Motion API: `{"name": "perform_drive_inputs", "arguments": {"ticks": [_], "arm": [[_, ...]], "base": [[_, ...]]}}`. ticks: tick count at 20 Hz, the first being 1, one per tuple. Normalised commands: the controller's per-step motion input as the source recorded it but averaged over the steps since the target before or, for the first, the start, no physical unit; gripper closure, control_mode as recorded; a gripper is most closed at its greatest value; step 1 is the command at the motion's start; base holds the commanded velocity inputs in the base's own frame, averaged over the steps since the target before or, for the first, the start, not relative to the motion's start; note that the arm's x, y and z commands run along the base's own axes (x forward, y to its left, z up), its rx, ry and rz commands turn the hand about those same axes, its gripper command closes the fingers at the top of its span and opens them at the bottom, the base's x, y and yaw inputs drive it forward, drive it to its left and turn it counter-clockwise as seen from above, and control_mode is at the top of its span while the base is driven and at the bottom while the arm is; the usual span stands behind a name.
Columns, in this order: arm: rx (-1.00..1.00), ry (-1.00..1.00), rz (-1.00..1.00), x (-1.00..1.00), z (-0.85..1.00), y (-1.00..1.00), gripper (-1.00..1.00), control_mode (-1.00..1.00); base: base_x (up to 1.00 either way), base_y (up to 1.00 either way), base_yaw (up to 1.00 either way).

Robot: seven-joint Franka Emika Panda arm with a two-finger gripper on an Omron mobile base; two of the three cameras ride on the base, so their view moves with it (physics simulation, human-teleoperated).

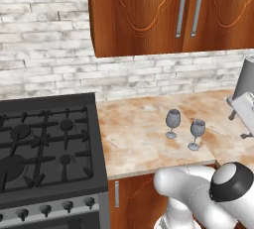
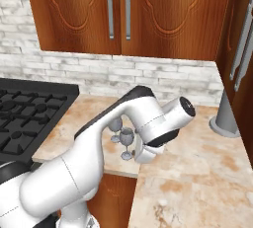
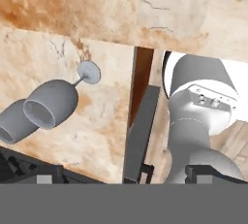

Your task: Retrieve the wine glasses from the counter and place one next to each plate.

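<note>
Two smoky grey wine glasses stand upright side by side on the beige stone counter [image 1: 134, 134], near its front edge. One is farther back [image 1: 172, 122] and one nearer [image 1: 197, 133]. From the right base view the near glass [image 2: 127, 141] stands just left of my hand, and the far glass [image 2: 115, 126] is partly behind my arm. My gripper [image 1: 239, 125] hovers above the counter, right of the glasses, open with nothing between its fingers. The hand view looks down on both glasses [image 3: 51, 104], left of the gripper [image 3: 126, 174]. The plates are out of view.
A black gas stove [image 1: 44, 143] adjoins the counter on the left. A tall grey cylinder [image 2: 225, 116] stands at the back right by a tall wood cabinet [image 2: 242, 49]. Wall cabinets [image 1: 163, 10] hang above the brick backsplash [image 1: 49, 69]. The counter turns a corner toward me on the right [image 2: 197, 182].
</note>
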Motion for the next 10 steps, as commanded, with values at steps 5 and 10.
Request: {"name": "perform_drive_inputs", "arguments": {"ticks": [5, 10], "arm": [[0.20, 0.00, -0.11, 0.00, -0.22, 0.00, -1.00, -1.00], [0.16, 0.00, -0.07, 0.00, -0.20, 0.00, -1.00, -1.00]], "base": [[0.00, 0.00, 0.00], [0.00, 0.00, 0.00]]}}
